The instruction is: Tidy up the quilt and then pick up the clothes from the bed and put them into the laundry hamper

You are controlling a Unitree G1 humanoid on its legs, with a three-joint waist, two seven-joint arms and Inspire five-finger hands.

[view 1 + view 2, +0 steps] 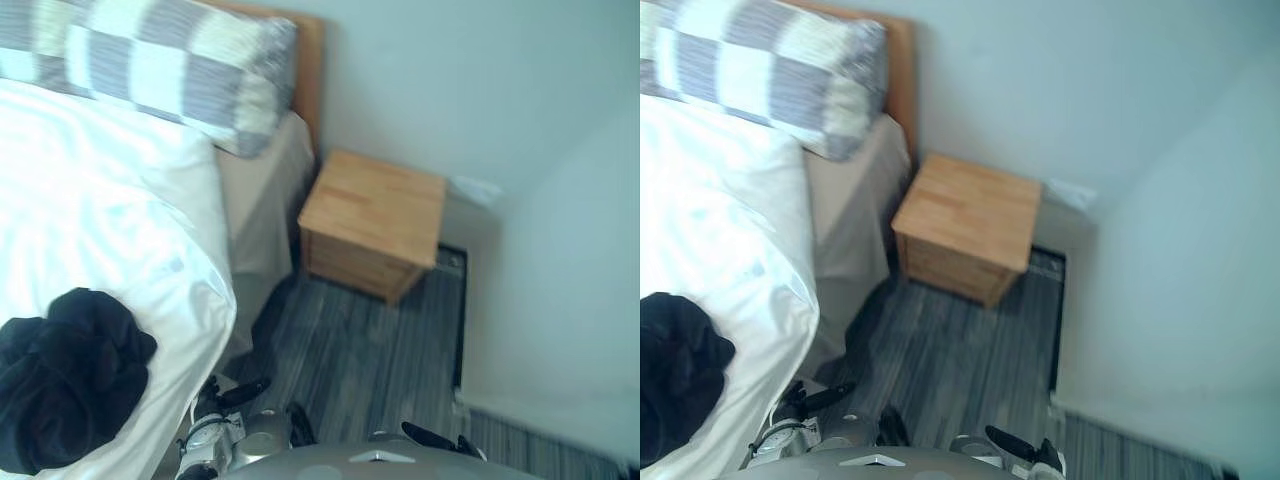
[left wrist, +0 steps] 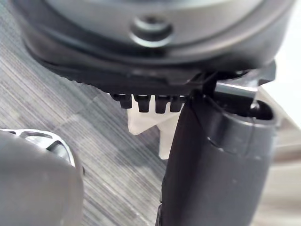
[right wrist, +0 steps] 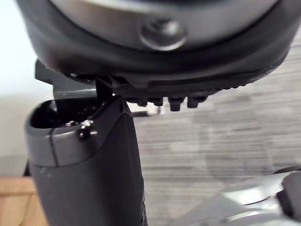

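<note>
On the bed's near side, a heap of black clothes (image 1: 65,385) is lying bunched on the white quilt (image 1: 110,220), close to where the quilt is spilling over the bed's edge. The quilt is showing soft creases and is not lying flat. At the head end, a grey-and-white checked pillow (image 1: 170,65) is resting against the wooden headboard (image 1: 308,70). Beside the bed, a small wooden nightstand (image 1: 372,222) is standing against the pale wall, on the grey striped floor (image 1: 370,350).

Both hands are hanging low over that floor, well apart from the clothes. The left hand (image 1: 238,392) is hanging near the quilt's overhanging edge. From the wrist, its fingers (image 2: 146,101) are showing end-on, so they are probably loose rather than clenched, and nothing is lying between them and the thumb (image 2: 221,155). The right hand (image 1: 435,437) is hanging further from the bed, fingers (image 3: 171,102) likewise relaxed, carrying nothing.
</note>
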